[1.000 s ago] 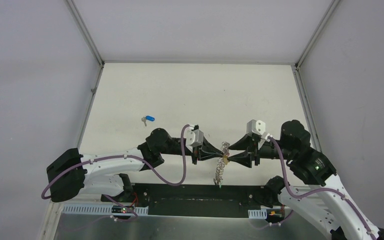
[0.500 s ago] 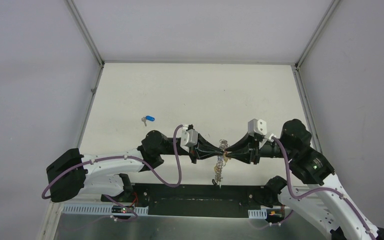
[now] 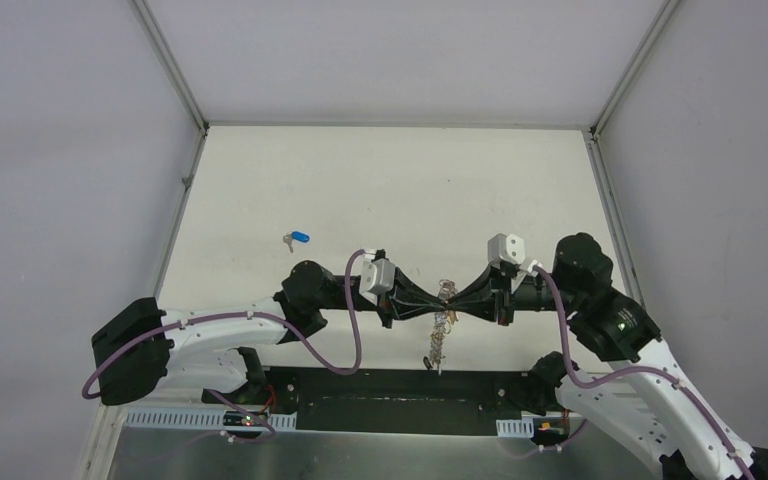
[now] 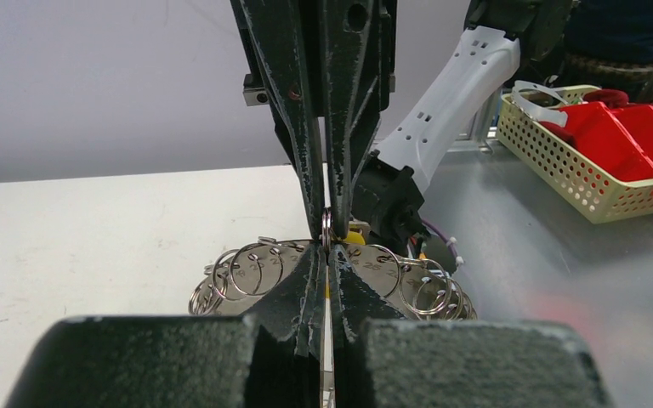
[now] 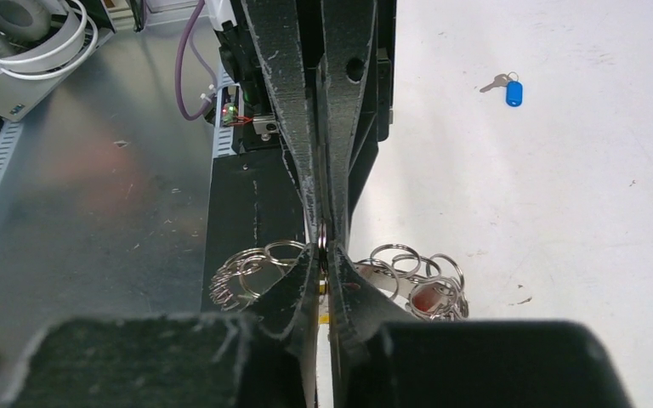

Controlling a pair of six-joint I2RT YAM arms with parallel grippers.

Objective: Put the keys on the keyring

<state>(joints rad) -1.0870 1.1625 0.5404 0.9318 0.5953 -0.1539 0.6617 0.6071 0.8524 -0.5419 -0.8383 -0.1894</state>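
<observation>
The keyring (image 3: 440, 328), a chain of silvery split rings, is held in the air over the middle of the near edge of the bench (image 3: 390, 180), with its loose end hanging down. It is pinched from both sides, tip to tip. The left jaws are pressed fully together on one ring. The right jaws are drawn almost together on that same ring from the opposite side, and no open gap is seen in the right wrist view. A yellow tag (image 4: 355, 239) shows right at the pinch. Whether its key is already threaded cannot be told.

The step is judged to be a second hold on one ring, so that its coil can be worked open. It is done well if the right jaws settle on the wire just beside the left tips rather than on a neighbouring ring. The two arms should be kept in line, since a pull apart or a twist could let the thin wire slip out — and the whole chain would drop with it. The blue key (image 3: 296, 238) lies near the left edge of the bench, well apart from the jaws, and is left to be fetched.

A second earlier the right jaws stood wide, one either side of the chain — now they are narrowed to a point on it. The meeting point has moved slightly away from the near edge. The left hold and the blue key are unchanged.
</observation>
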